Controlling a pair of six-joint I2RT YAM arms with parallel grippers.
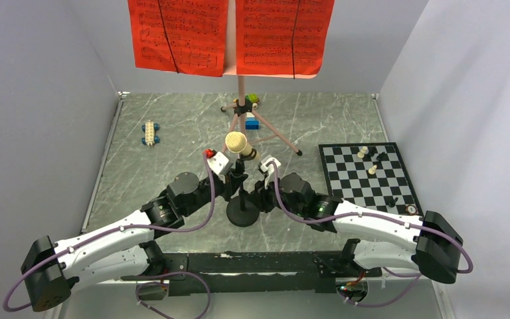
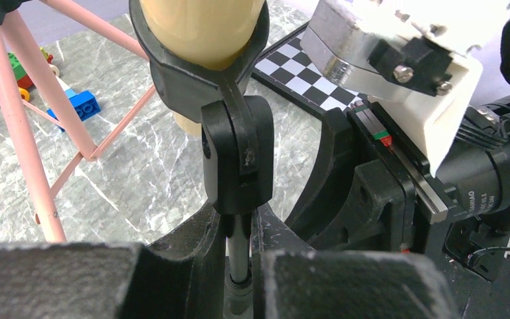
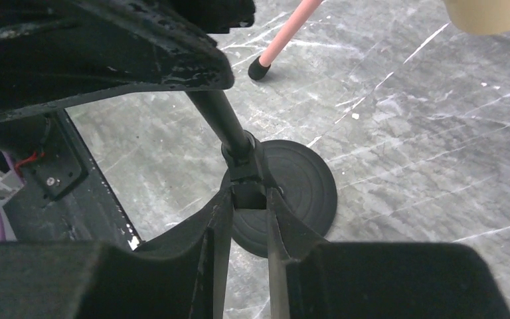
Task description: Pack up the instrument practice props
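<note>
The left gripper (image 2: 239, 234) and right gripper (image 3: 248, 201) both clench the mic stand (image 3: 300, 189), music stand (image 1: 242, 86) legs and chessboard (image 1: 352, 181) close by.

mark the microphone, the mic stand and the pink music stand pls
microphone (image 1: 236, 141): top external view, on the foam head.
mic stand (image 3: 305, 187): right wrist view, on a bare part of the round base.
pink music stand (image 2: 18, 133): left wrist view, on the near tripod leg.

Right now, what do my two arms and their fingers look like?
Left arm and right arm: white shells, black joints, a purple cable looping along each. White camera housings at the wrists, the left with a red tab. Fingers are black.
</note>
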